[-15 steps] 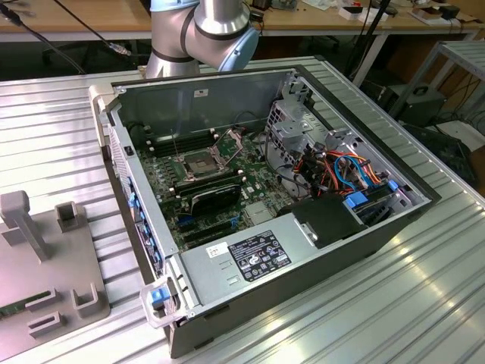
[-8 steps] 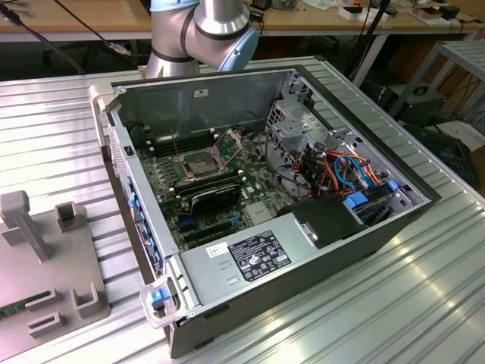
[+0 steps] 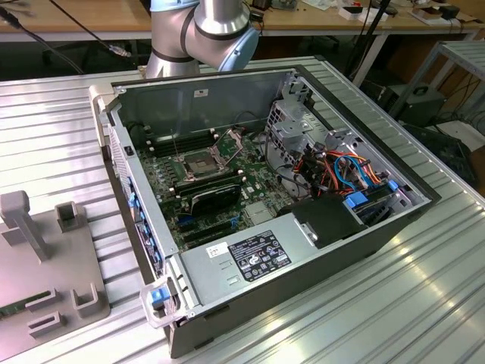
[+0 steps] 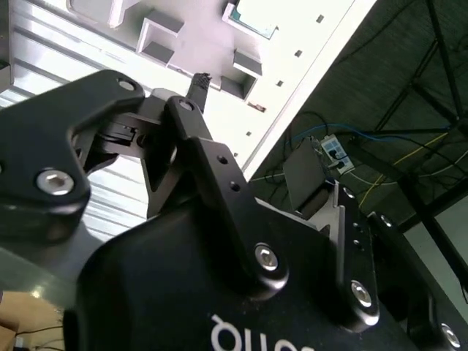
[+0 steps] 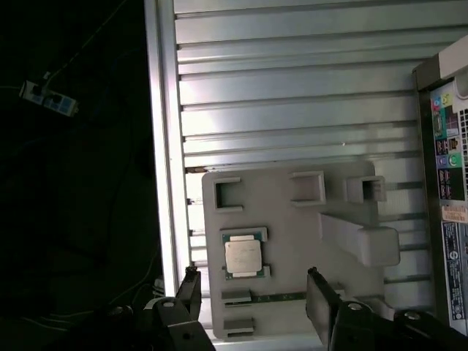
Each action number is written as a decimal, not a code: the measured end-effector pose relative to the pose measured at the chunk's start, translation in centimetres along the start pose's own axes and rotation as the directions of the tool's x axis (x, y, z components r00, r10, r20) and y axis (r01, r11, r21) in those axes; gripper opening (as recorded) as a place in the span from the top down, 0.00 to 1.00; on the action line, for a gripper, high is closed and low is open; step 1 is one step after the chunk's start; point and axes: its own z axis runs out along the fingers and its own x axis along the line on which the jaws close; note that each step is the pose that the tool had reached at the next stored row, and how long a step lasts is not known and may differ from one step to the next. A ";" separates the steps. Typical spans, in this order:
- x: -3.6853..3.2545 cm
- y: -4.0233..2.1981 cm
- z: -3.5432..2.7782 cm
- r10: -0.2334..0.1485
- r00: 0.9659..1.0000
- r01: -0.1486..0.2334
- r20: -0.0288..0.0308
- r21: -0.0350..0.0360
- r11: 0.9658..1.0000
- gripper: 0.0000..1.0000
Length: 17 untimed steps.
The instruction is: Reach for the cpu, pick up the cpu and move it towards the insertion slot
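CPU: small, thin square chip with a pale silvery-grey lid and a green rim showing at its edges. It lies flat, seated in a shallow nest on the light grey fixture plate, which sits on the ribbed metal table.

Insertion slot: square socket with a shiny silver frame and dark centre, on the green motherboard inside the open computer case. Its thin hinged bracket is tilted up. The CPU and the slot are well apart.

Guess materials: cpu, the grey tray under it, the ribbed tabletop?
The cpu: likely metal lid, pale matte silver, green board rim. The grey tray: probably plastic, dull uniform grey, moulded-looking blocks. The tabletop: looks like aluminium, ribbed, bright streaky reflections.
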 end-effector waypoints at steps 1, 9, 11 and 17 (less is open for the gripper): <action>0.01 -0.01 0.21 -0.029 1.000 0.029 -0.001 0.000 1.000 0.31; 0.03 -0.08 1.83 -0.039 0.999 0.039 -0.008 0.000 0.999 0.31; 0.04 -0.09 2.05 -0.039 0.999 0.039 -0.008 0.000 0.999 0.31; 0.04 -0.10 2.48 -0.039 0.999 0.039 -0.008 0.000 0.999 0.31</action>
